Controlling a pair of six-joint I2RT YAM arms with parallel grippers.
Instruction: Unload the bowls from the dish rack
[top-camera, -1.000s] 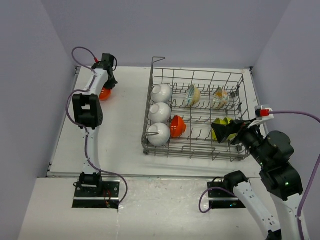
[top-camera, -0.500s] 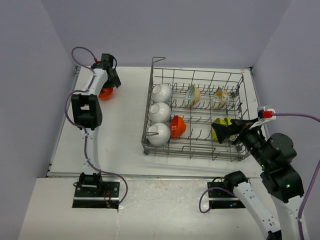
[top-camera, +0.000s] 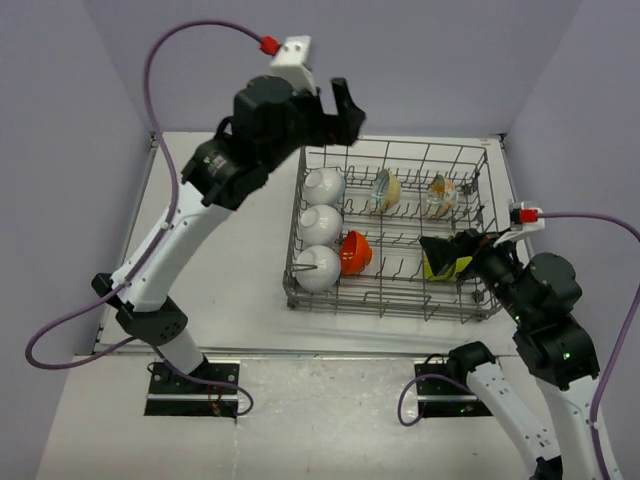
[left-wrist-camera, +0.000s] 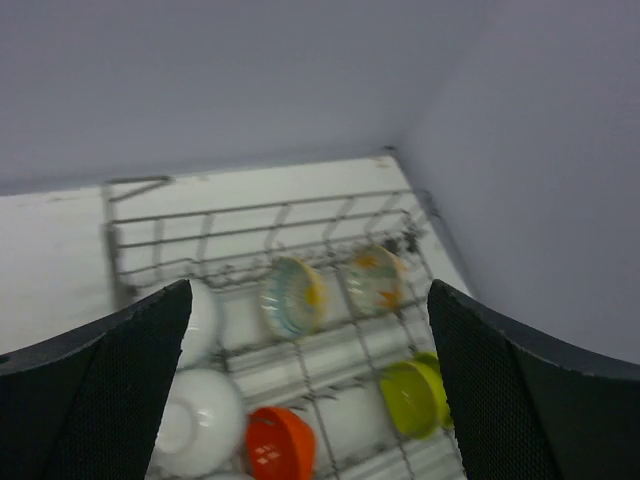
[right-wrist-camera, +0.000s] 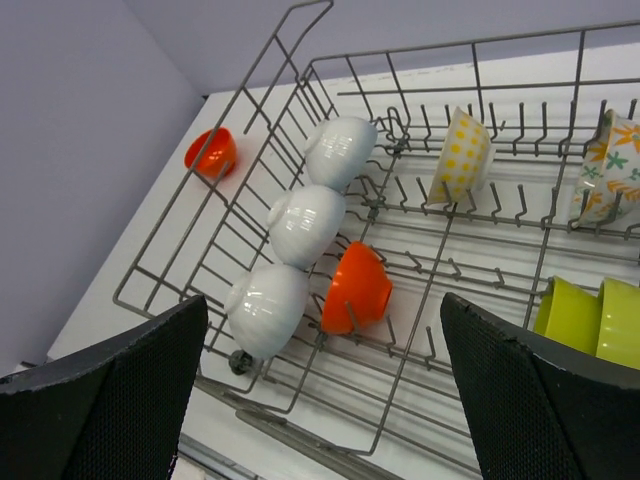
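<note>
Top external view: the dish rack (top-camera: 390, 300) takes up the right half of the white tabletop (top-camera: 240, 250), its far and right sides close to the walls (top-camera: 560, 90). Three white bowls (top-camera: 320, 222) stand in a column along its left side, with an orange bowl (top-camera: 355, 252) just beside the nearest. Two patterned bowls (top-camera: 385, 190) sit in the far row. Lime-green bowls (top-camera: 440, 268) at the right are partly hidden by the right pincer (top-camera: 450, 252), which is spread open and grips nothing. The left pincer (top-camera: 333, 110) hangs high over the rack's far left corner, and its arm (top-camera: 190, 230) covers the upper left of the tabletop. Bare tabletop lies left of the rack.

Left wrist view: looking down into the rack, the two black fingers (left-wrist-camera: 100, 400) fill the lower corners, wide apart with nothing between them. A wall closes in at the right of the frame, right beside the rack's edge.

Right wrist view: the fingers (right-wrist-camera: 550, 400) are likewise wide apart and empty. Only here does a second orange bowl (right-wrist-camera: 212, 152) show, on the tabletop outside the rack at upper left. Two lime-green bowls appear side by side at the right edge. Upright tines (right-wrist-camera: 430, 345) separate the rows, and the tall corner post (right-wrist-camera: 300, 25) rises at top centre.
</note>
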